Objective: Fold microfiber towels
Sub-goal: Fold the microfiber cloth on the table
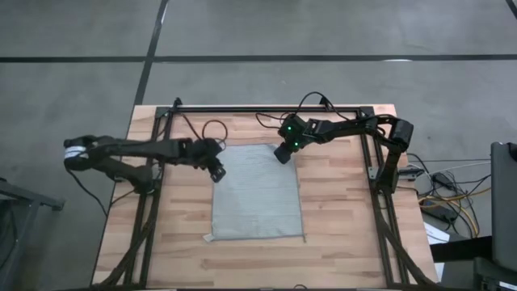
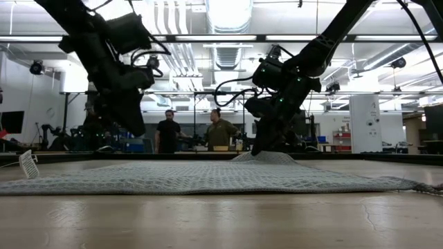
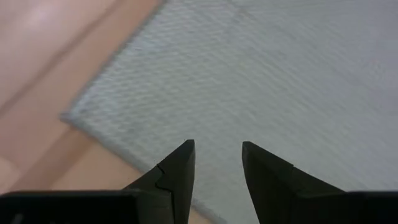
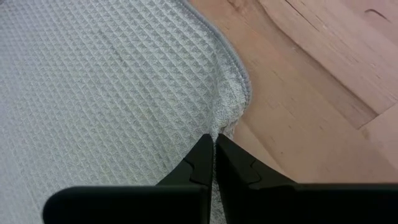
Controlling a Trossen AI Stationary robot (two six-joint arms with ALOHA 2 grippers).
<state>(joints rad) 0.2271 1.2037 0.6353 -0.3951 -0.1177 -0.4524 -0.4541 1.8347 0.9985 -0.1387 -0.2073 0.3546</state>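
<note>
One microfiber towel [image 1: 257,194], grey-green with a waffle weave, lies spread flat near the middle of the wooden worktop [image 1: 339,202]. A small white tag [image 2: 28,164] stands up at one of its edges; only the low view shows it upright.

Right end effector [image 1: 283,153]: at the towel's far right corner. Its wrist view shows the fingers [image 4: 205,163] pressed together, pinching the cloth's hem, with the fabric puckered into a ridge just beside them. The low view adds what the overhead cannot: that corner is raised into a small peak off the worktop under the end effector [image 2: 259,147], while the rest of the towel lies flat.

Left end effector [image 1: 216,171]: at the towel's far left edge, near the corner. Its wrist view shows the fingers [image 3: 177,171] spread with a gap between them, above the cloth just inside the corner, holding nothing. From the low view it hangs clear above the towel.

Around: a dark metal frame [image 1: 153,202] runs along the worktop's sides and back, with cables [image 1: 212,128] looped near the far rail. Only the low view takes in the room beyond, where two people [image 2: 194,131] stand far behind the worktop. Nothing lies between the end effectors and the towel.
</note>
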